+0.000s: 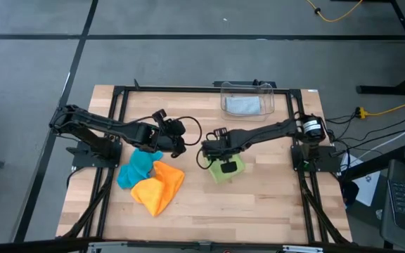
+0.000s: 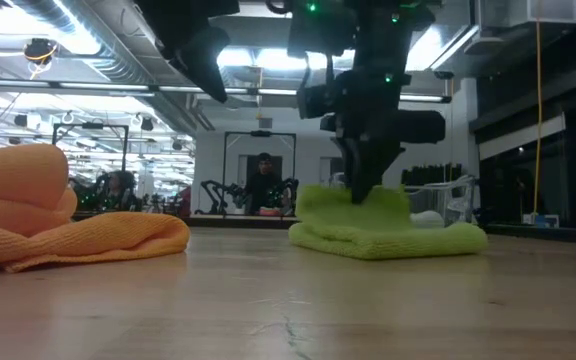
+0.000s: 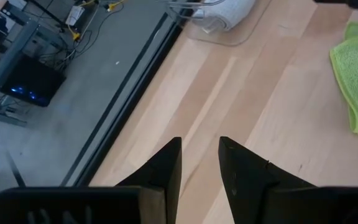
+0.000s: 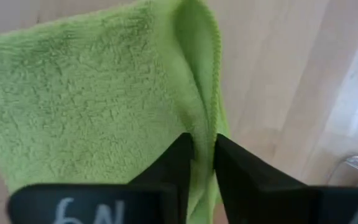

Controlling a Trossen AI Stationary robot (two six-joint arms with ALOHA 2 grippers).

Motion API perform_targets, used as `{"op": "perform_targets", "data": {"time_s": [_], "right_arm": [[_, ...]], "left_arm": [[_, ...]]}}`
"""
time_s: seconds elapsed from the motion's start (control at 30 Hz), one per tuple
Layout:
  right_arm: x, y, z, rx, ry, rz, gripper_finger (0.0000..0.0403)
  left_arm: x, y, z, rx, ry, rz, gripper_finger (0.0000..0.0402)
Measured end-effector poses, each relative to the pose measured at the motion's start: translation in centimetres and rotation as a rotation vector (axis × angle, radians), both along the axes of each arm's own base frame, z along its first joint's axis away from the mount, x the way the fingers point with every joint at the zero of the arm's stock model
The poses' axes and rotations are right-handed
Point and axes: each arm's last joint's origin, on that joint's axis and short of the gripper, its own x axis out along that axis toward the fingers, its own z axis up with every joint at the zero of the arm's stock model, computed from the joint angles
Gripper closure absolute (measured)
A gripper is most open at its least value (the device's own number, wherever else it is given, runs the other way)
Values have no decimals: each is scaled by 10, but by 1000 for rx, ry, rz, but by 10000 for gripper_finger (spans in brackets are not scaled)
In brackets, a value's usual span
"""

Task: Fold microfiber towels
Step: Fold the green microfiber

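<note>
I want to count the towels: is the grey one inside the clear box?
Yes, the grey towel lies inside the clear bin at the table's far edge.

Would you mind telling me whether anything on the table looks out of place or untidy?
Yes: the orange towel and teal towel lie crumpled in an overlapping heap near the left arm, unfolded. The lime green towel looks folded, and the grey towel sits in the clear bin.

Handwritten "6N" on the right pincer (image 4: 202,163) mount.

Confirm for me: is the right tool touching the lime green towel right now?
Touching. The right wrist view shows the right tool with a fold of the lime green towel pinched between its two fingers.
</note>
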Motion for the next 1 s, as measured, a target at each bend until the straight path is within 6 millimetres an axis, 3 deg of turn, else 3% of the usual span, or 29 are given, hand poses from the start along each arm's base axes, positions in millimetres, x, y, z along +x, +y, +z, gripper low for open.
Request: {"op": "perform_targets", "data": {"time_s": [0.23, 0.57, 0.77, 1.0], "right_arm": [[-5, -1, 16, 1, -6, -6, 286], [-44, 11, 29, 20, 216, -249, 296], [-85, 36, 19, 74, 337, -244, 302], [-143, 46, 12, 144, 131, -381, 303]], "left_arm": [[0, 0, 0, -1, -1, 1, 302], [1, 0, 0, -3, -8, 2, 302], [1, 0, 0, -13, -15, 7, 302], [1, 0, 0, -22, -28, 14, 302]]}}
